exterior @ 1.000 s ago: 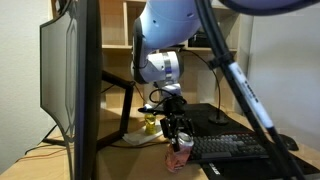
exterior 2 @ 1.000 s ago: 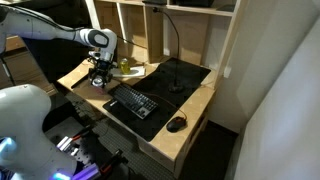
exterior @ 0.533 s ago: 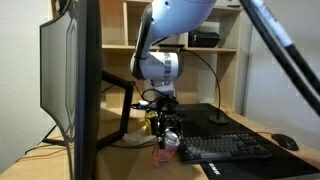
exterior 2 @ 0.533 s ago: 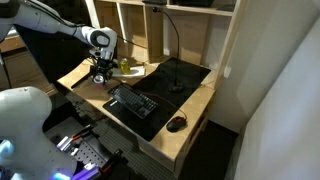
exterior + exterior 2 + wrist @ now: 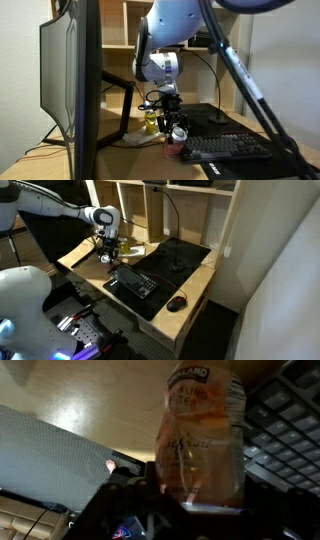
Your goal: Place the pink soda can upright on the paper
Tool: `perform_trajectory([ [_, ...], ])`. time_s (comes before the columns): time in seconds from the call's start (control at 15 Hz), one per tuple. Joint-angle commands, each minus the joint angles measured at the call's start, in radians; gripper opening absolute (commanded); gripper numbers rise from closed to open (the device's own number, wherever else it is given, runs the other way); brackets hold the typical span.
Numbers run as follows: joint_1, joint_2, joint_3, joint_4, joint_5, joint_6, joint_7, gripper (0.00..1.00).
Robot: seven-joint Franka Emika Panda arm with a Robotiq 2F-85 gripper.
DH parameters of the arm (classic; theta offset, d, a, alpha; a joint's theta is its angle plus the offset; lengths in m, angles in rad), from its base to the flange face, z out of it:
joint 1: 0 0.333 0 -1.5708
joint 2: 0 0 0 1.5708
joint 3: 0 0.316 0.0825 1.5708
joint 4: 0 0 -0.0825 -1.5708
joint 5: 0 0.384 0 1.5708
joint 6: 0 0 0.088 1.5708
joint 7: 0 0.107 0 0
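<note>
We see the gripper (image 5: 172, 126) clamped on the pink soda can (image 5: 205, 435), held off the desk (image 5: 45, 158) nr the keyboard's (image 5: 225, 148) left end. The paper (image 5: 135, 140) lies just left, w/ 1 yellow can on it.
</note>
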State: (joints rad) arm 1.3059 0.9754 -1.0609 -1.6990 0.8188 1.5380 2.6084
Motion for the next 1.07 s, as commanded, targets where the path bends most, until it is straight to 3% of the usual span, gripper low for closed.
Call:
perform_trajectory([
  [0.0,0.0,0.181,-0.104,0.093,0.118,-0.182,0.0,0.47],
  [0.47,-0.035,0.387,-0.275,0.213,0.31,-0.528,-0.001,0.47],
  [0.87,-0.088,0.539,-0.494,0.267,0.462,-0.815,-0.002,0.47],
  [0.93,-0.102,0.557,-0.51,0.271,0.485,-0.854,-0.002,0.47],
  [1.0,-0.111,0.499,-0.457,0.248,0.432,-0.832,-0.002,0.47],
])
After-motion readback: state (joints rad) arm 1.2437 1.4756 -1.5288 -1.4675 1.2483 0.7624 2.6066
